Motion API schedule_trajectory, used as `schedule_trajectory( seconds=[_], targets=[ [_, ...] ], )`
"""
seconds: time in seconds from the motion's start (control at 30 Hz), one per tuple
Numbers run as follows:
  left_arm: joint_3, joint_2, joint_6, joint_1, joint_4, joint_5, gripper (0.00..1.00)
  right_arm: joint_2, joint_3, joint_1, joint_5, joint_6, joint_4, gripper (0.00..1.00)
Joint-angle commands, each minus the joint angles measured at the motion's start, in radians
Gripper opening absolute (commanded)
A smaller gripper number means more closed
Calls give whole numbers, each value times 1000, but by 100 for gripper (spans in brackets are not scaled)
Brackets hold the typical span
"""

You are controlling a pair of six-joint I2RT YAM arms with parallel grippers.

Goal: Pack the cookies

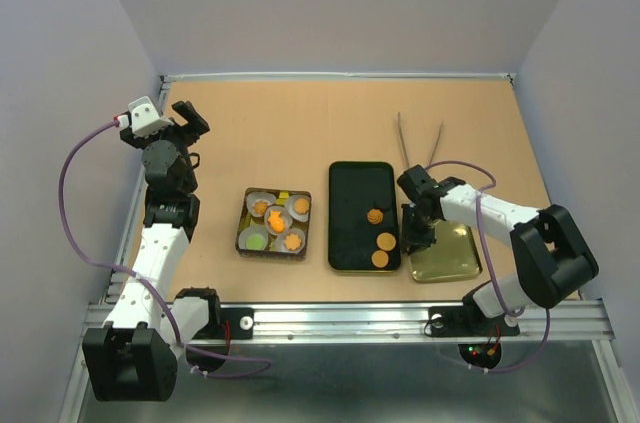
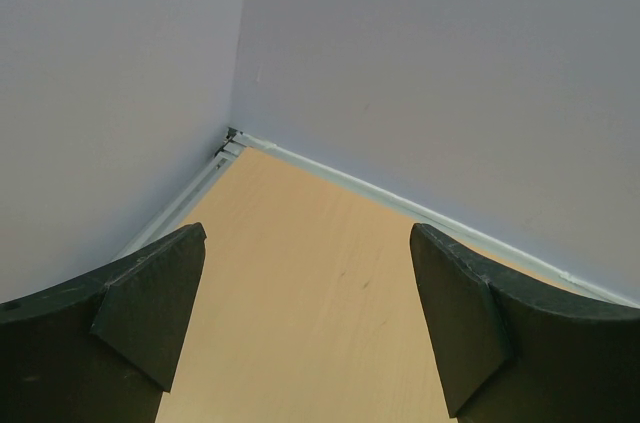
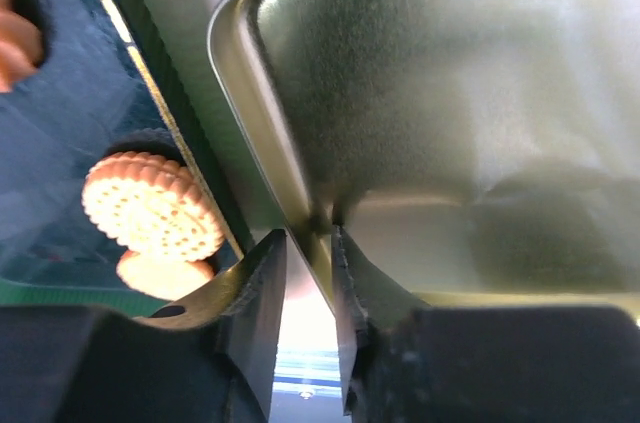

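Cookies: three on black tray mid-frame, more in box to its left.
Right gripper: narrow, closing on gold tray rim, clear in wrist view only.
Left gripper: wide, upper left, holding nothing.

Table: wood-look top, matt, smooth, pale brown. Black tray near middle: glossy, reflecting. Gold tray toward right near corner: metal, fine grainy sheen inside, polished rim. Cookies: matt, dry, dotted relief, ridged edge. Tongs toward far edge: bare shiny metal. Left fingers: black, matt, plastic look. Rail along near edge: brushed metal.
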Motion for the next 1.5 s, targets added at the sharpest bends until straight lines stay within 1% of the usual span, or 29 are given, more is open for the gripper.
schedule_trajectory(
  seconds=[0.0, 0.17, 0.2, 0.27, 0.37, 0.4, 0.43, 0.53, 0.57, 0.6, 0.7, 0.73, 0.83, 0.87, 0.93, 0.97, 1.0, 1.03, 1.07, 1.1, 1.13, 1.17, 1.23, 1.27, 1.3, 1.33, 1.37, 1.43, 1.47],
  targets=[
    [19, -22, 9, -7, 37, -7, 94, 24, -8, 29, 34, 16, 28, 28],
    [19, -22, 9, -7, 37, -6, 94, 24, -8, 38, 50, 24, 27, 21],
    [21, -22, 7, -7, 37, -6, 94, 21, -8, 40, 53, 24, 27, 17],
    [21, -22, 9, -7, 37, -6, 94, 19, -8, 42, 54, 24, 27, 15],
    [19, -23, 9, -7, 37, -7, 94, 12, 0, 45, 54, 27, 15, 8],
    [19, -23, 9, -7, 37, -6, 94, 6, 6, 43, 54, 27, 6, 8],
    [19, -23, 9, -7, 39, -7, 94, -11, 17, 46, 79, 27, -7, 5],
    [18, -22, 10, -7, 37, -7, 94, -42, 86, 46, 123, 24, -85, 2],
    [19, -23, 6, -7, 37, -7, 94, -60, 115, 48, 169, 22, -109, 1],
    [21, -25, 1, -7, 36, -7, 94, -67, 168, 49, 192, 21, -160, 1],
    [22, -26, -10, -7, 34, 20, 94, -82, 262, 49, 260, 9, -252, 0],
    [25, -25, -10, -7, 34, 28, 94, -85, 332, 49, 274, 3, -270, 0],
    [41, -22, -25, -7, 33, 75, 94, -88, 454, 48, 317, -10, -318, 0],
    [54, -14, -30, -7, 10, 95, 94, -85, 553, 48, 306, -36, -317, 0],
    [114, -9, -54, -7, -12, 179, 94, -62, 653, 49, 294, -76, -307, 1],
    [134, -6, -62, -7, -18, 213, 94, -47, 774, 49, 275, -89, -300, 0],
    [175, 0, -77, -7, -32, 277, 94, -33, 826, 49, 252, -105, -274, 0],
    [194, 1, -88, -7, -40, 305, 94, -4, 939, 48, 211, -119, -257, 0],
    [212, 4, -100, -7, -44, 328, 94, 10, 940, 48, 183, -122, -236, 1],
    [229, 7, -111, -7, -55, 382, 94, 22, 1025, 48, 156, -120, -172, 1],
    [249, 9, -142, -7, -55, 407, 94, 36, 1058, 48, 128, -119, -130, 0],
    [255, 9, -154, -7, -44, 466, 94, 47, 1095, 48, 67, -100, -19, 0],
    [260, 14, -182, -7, -17, 543, 94, 45, 1097, 48, -11, -67, 127, 0],
    [259, 20, -217, -5, 20, 625, 94, 33, 1066, 48, -85, -16, 309, 0],
    [259, 24, -237, -5, 38, 664, 94, 24, 1066, 48, -119, 11, 403, 0],
    [259, 35, -296, -3, 77, 699, 94, 18, 1025, 48, -165, 74, 494, 0],
    [259, 38, -330, -3, 97, 761, 94, -3, 1004, 48, -182, 102, 671, 0],
    [265, 49, -398, -2, 137, 821, 94, -42, 892, 48, -226, 181, 891, 0],
    [265, 60, -469, 0, 185, 873, 94, -77, 846, 48, -240, 212, 1115, 0]
  ],
)
